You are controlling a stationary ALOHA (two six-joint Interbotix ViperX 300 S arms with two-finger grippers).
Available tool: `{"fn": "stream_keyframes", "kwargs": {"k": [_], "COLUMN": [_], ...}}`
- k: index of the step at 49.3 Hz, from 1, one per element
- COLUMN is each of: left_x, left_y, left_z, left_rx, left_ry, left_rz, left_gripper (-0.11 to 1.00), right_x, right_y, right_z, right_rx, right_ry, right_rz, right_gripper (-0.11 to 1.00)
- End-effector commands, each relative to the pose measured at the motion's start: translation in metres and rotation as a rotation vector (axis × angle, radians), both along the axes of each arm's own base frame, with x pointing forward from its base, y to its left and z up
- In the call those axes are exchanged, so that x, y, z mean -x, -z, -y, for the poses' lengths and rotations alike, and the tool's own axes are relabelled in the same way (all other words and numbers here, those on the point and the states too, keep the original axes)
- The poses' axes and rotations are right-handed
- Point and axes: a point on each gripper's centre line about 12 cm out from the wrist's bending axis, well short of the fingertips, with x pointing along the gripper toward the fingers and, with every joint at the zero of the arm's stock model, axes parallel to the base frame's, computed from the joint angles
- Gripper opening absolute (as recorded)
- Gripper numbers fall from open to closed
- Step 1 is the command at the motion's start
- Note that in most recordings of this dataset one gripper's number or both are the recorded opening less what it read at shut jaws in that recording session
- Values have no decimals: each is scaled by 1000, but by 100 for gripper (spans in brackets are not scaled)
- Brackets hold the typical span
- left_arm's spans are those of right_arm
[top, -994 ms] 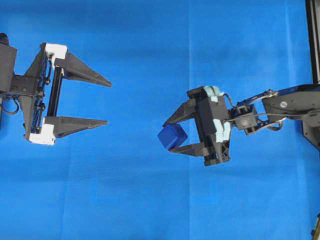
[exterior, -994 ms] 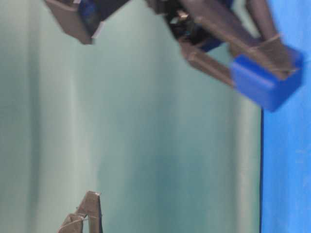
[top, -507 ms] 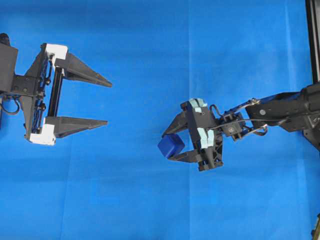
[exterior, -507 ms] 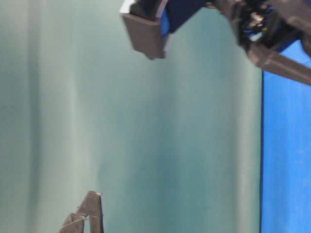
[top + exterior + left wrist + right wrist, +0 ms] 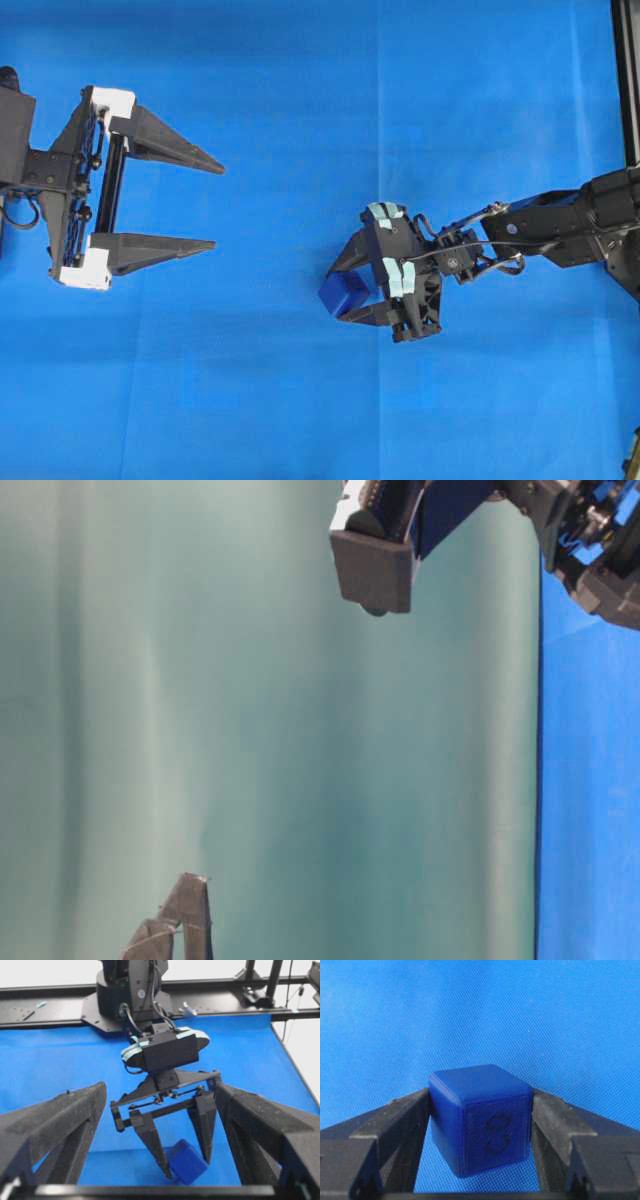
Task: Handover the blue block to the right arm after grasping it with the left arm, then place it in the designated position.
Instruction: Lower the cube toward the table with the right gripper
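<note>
Overhead first: blue cloth (image 5: 300, 420) covers the whole table. Left gripper (image 5: 216, 206) sits at the left edge, white caps on its rail, both long fingers spread wide and pointing right, nothing between them. Right gripper (image 5: 336, 290) reaches in from the right side, angled toward lower left, its two black fingers pinching the blue block (image 5: 345, 293) near their tips. Block is right of centre, well apart from the left gripper. Whether it touches the cloth cannot be told from above.

Table-level view: mostly a pale green backdrop (image 5: 250, 730), with a strip of cloth down the right edge. Part of the right arm (image 5: 375, 565) shows blurred at the top. A dark fingertip (image 5: 185, 920) pokes in at the bottom left. Block not visible here.

Left wrist view: the left gripper's own fingers (image 5: 60, 1120) frame the picture, wide apart. Between them, farther off, the right gripper (image 5: 186, 1170) points down with the block (image 5: 187, 1161) clamped at its tips, low over the cloth.

Right wrist view: block (image 5: 480, 1119) fills the centre, squeezed between both fingers (image 5: 395, 1125), one on each side face. A dark scribbled mark (image 5: 496, 1135) shows on the face toward the camera. Cloth lies behind it.
</note>
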Motion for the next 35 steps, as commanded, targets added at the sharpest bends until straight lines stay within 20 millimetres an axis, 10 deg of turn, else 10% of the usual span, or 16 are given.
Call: {"fn": "stream_keyframes", "kwargs": {"k": [1, 32, 35], "left_x": [-1, 0, 0], "left_y": [-10, -11, -11], "left_z": [-1, -1, -1], "left_rx": [0, -2, 0], "left_ry": [-2, -2, -3], "left_rz": [29, 32, 32], "left_gripper": [89, 89, 89], "right_x": [-6, -9, -10], "right_y": [-10, -12, -12], "right_z": [-1, 0, 0], "right_rx": [-9, -18, -21], "right_ry": [-1, 17, 24], "right_rz": [38, 41, 40], "right_gripper": [52, 52, 66]}}
